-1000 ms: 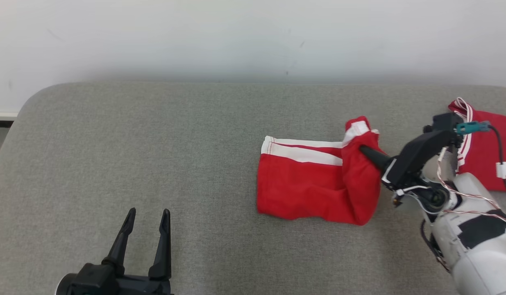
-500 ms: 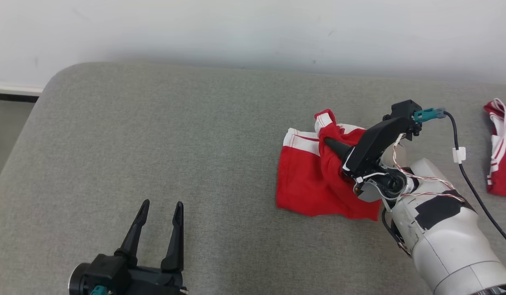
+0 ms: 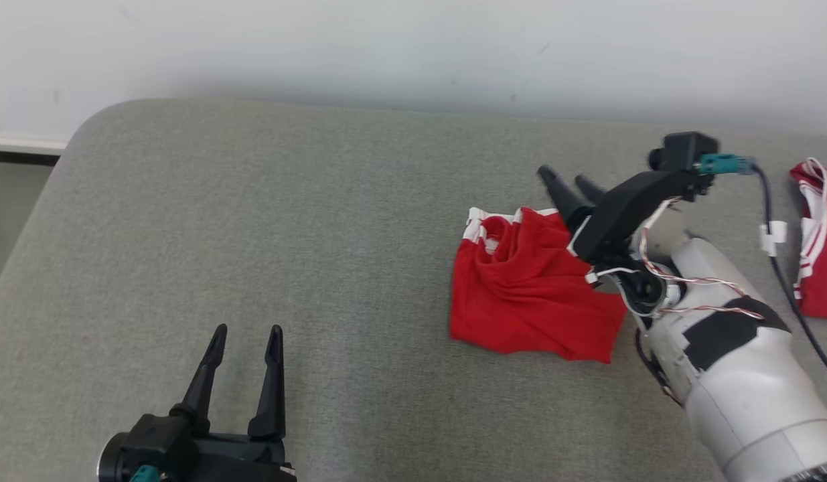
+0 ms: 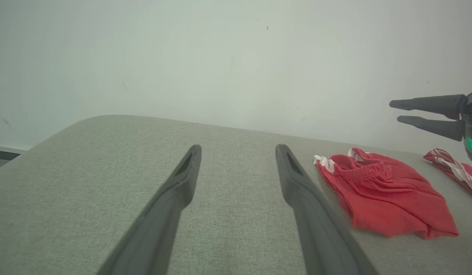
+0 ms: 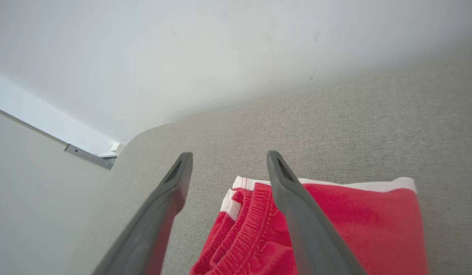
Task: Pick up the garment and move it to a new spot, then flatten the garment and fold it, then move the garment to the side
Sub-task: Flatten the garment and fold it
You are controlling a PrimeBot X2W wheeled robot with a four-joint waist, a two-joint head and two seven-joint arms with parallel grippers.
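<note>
Against white wall (image 3: 386, 47) | grey fabric table (image 3: 252, 234) | red garment (image 3: 527, 294) on it

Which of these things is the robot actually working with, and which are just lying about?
In the job:
- red shorts, loosely folded on the grey padded table
- right gripper, open, raised above the shorts

Lying about:
- second red-and-white garment, at the table's right edge
- left gripper, open, well away from the shorts

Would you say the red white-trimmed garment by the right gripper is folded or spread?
Folded: the red garment lies doubled over, elastic waistband bunched on top.
</note>
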